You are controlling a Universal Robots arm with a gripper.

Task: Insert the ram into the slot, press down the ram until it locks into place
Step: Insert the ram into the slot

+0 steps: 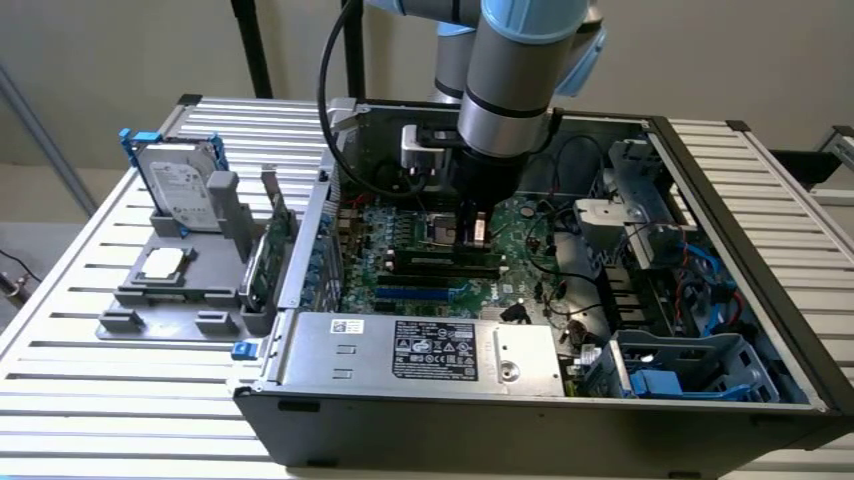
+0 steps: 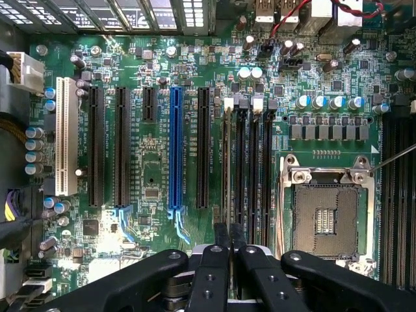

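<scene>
At 9 o'clock in the exterior view, a grey tray (image 1: 160,295) sits on the slatted metal table (image 1: 67,330), with a hard drive (image 1: 180,190) standing upright at its far end. Just beside it, toward 3 o'clock, is the open computer case (image 1: 400,430). A labelled silver box (image 1: 334,350) runs along its near edge and the green motherboard (image 1: 394,225) lies flat inside. The arm (image 1: 514,90) reaches down from 12 o'clock into the middle of the case, with its jaws close above the board.

The wrist view looks straight down on the board. Across it run a white connector (image 2: 65,136), several black ones, a blue connector (image 2: 175,149), 4 parallel memory slots, and then the square metal socket (image 2: 325,211). The ram (image 2: 225,169) stands on edge in the slot (image 2: 228,107) nearest the blue connector. The jaws are pressed nearly together, with only a sliver between them. Their fingertips (image 2: 221,235) are over 1 end of the ram, and I cannot tell whether they touch it.

At 3 o'clock in the exterior view, blue cables (image 1: 707,270) and a grey drive cage (image 1: 694,365) fill the case's far side.
</scene>
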